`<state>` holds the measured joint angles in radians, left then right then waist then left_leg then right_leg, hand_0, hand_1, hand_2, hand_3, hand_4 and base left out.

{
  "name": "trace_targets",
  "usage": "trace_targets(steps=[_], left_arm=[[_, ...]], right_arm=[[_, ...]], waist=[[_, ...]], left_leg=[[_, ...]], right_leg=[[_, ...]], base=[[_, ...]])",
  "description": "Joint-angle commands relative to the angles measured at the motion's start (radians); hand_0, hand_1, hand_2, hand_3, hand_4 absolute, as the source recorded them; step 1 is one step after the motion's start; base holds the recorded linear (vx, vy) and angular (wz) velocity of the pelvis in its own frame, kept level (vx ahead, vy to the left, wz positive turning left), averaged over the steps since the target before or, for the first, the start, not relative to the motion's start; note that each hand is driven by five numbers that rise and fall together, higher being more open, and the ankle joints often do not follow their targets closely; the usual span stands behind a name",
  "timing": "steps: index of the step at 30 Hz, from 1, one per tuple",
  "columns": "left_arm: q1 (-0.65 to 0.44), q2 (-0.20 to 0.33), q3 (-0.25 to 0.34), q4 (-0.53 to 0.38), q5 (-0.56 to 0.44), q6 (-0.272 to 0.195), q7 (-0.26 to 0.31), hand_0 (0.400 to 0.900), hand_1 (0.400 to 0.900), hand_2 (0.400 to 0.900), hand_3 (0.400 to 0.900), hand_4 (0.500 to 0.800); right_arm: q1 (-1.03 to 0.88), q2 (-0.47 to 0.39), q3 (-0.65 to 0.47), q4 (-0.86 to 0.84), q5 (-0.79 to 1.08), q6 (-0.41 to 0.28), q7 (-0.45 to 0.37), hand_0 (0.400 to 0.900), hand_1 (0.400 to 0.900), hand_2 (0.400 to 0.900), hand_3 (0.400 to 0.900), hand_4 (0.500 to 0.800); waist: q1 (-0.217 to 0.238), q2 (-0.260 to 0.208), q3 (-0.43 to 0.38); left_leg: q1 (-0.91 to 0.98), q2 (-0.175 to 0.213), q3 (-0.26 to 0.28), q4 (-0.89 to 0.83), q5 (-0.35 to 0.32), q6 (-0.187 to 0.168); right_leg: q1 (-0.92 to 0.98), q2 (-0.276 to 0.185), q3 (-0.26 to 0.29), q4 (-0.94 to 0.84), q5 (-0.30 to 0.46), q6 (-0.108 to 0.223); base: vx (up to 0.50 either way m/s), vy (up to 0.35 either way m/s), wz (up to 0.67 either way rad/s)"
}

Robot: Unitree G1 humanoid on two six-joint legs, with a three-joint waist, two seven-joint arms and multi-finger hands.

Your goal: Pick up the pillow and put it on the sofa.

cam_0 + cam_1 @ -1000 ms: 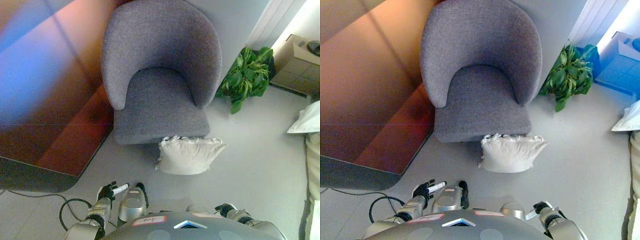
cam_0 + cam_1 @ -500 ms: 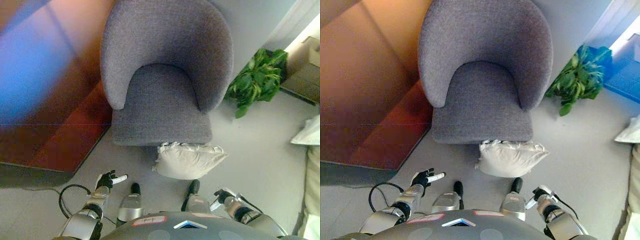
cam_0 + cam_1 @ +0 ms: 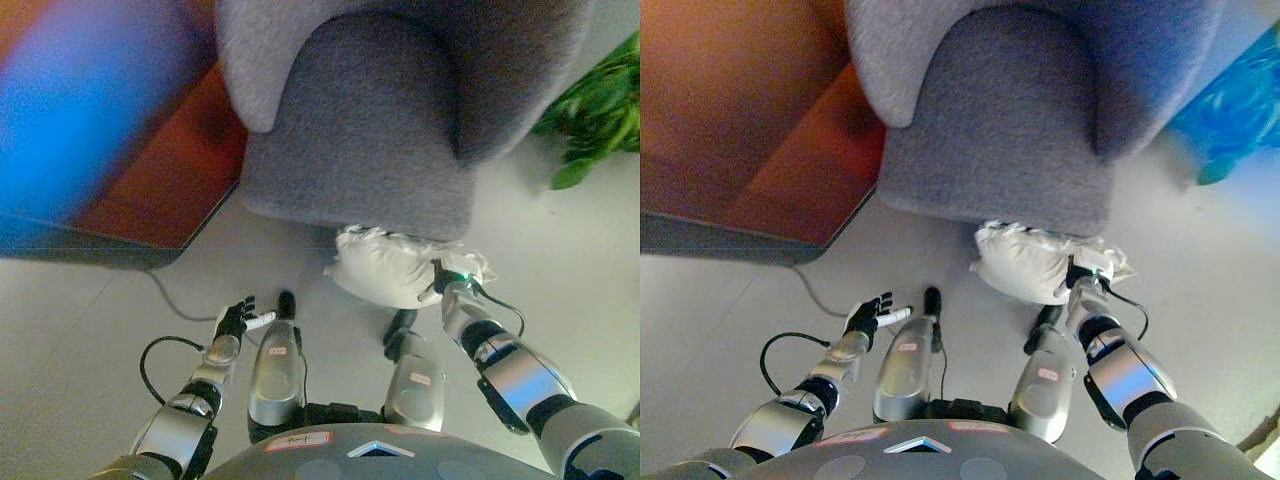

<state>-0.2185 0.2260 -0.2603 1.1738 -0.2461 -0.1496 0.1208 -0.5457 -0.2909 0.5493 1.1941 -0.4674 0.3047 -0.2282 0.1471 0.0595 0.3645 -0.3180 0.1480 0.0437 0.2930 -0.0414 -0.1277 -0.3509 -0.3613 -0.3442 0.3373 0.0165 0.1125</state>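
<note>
A white pillow [image 3: 390,268] lies on the grey floor, against the front of the grey armchair [image 3: 385,120]. My right hand [image 3: 445,281] has come in from the lower right and rests against the pillow's right end. My left hand [image 3: 237,319] hovers low over the floor to the left of the pillow, well apart from it, with its fingers spread and holding nothing. The armchair's seat [image 3: 1005,110] has nothing on it.
A reddish-brown panel with a dark edge [image 3: 770,170] stands to the left of the armchair. A green plant [image 3: 600,110] is at the right edge. Bare grey floor [image 3: 90,330] stretches out in front of the panel on the left.
The camera has dipped and moved closer to the chair. My right hand has reached forward to the pillow's right end. My left hand stays low and open.
</note>
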Motion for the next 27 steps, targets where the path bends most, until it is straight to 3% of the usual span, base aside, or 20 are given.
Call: trace_targets(steps=[1, 9, 16, 27], left_arm=[[0.017, 0.086, -0.038, -0.036, -0.073, -0.032, 0.003, 0.900, 0.900, 0.900, 0.900, 0.800], [0.016, 0.088, -0.044, -0.136, -0.177, -0.041, 0.006, 0.900, 0.900, 0.900, 0.900, 0.800], [0.037, 0.085, -0.042, -0.196, -0.249, -0.067, -0.004, 0.900, 0.900, 0.900, 0.900, 0.800], [0.061, 0.088, -0.052, -0.303, -0.383, -0.112, 0.010, 0.900, 0.900, 0.900, 0.900, 0.800]], right_arm=[[-0.089, -0.027, 0.002, -0.027, 0.053, 0.034, -0.048, 0.900, 0.900, 0.900, 0.900, 0.800], [-0.204, -0.057, 0.018, -0.020, 0.081, 0.044, -0.018, 0.900, 0.900, 0.900, 0.900, 0.800], [-0.265, -0.082, 0.025, -0.016, 0.108, 0.106, -0.078, 0.900, 0.900, 0.900, 0.900, 0.800], [-0.368, -0.124, 0.028, 0.021, 0.156, 0.098, -0.049, 0.900, 0.900, 0.900, 0.900, 0.800]], waist=[[0.023, 0.005, 0.014], [0.047, 0.034, 0.060], [0.059, 0.055, 0.087], [0.069, 0.094, 0.118]], left_leg=[[-0.050, -0.008, -0.056, 0.067, -0.016, 0.016], [-0.171, -0.009, -0.059, 0.165, -0.029, 0.014], [-0.265, -0.007, -0.064, 0.254, -0.056, 0.024], [-0.371, -0.010, -0.066, 0.337, -0.073, 0.035]], right_leg=[[-0.002, -0.096, 0.073, 0.021, 0.022, 0.081], [-0.110, -0.120, 0.103, 0.135, -0.022, 0.077], [-0.202, -0.122, 0.138, 0.246, -0.068, 0.066], [-0.318, -0.131, 0.178, 0.363, -0.105, 0.050]], base=[[-0.08, 0.049, 0.09], [-0.06, 0.054, 0.02], [-0.06, 0.027, 0.00], [-0.06, 0.032, 0.04]])
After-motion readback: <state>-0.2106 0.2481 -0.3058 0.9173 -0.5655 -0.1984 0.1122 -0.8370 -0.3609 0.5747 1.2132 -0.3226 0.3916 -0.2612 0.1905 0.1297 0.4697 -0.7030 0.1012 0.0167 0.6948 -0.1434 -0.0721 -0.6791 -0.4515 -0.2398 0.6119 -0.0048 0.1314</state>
